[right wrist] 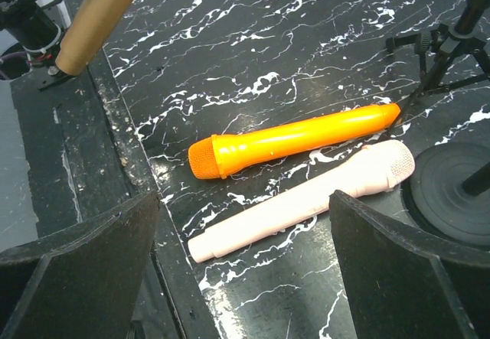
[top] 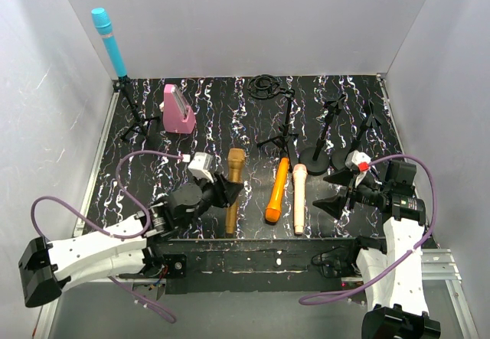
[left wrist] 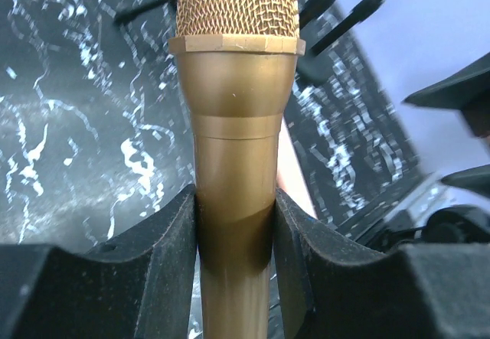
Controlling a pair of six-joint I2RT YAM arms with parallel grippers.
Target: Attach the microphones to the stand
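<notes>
Four microphones are showing in all, and only one is sitting up on a stand: the cyan-blue microphone (top: 109,42) is standing head-up, slightly tilted, in the back-left tripod stand (top: 132,111), near the single pink wedge block (top: 178,109). The left gripper (left wrist: 233,224) is clamping the gold microphone (left wrist: 233,125) on its handle just below the mesh head, both pads pressing against the sides, with the head pointing away from the arm bases; it is being held well clear of the black marbled mat (top: 153,172). The other two are lying loose on the mat side by side, close but not touching: the orange microphone (right wrist: 295,140) with its head towards the near edge, and the peach-pink microphone (right wrist: 306,201) to its right, turned the opposite way (its head is lying just beside a round stand base). The right gripper (top: 339,192) is hovering beside these two with its fingers spread wide, gripping nothing. Three more black stands are waiting unfilled towards the back: a middle tripod stand (top: 285,128), a round-based stand (top: 318,154) and a rightmost stand (top: 369,125), making four stands altogether
</notes>
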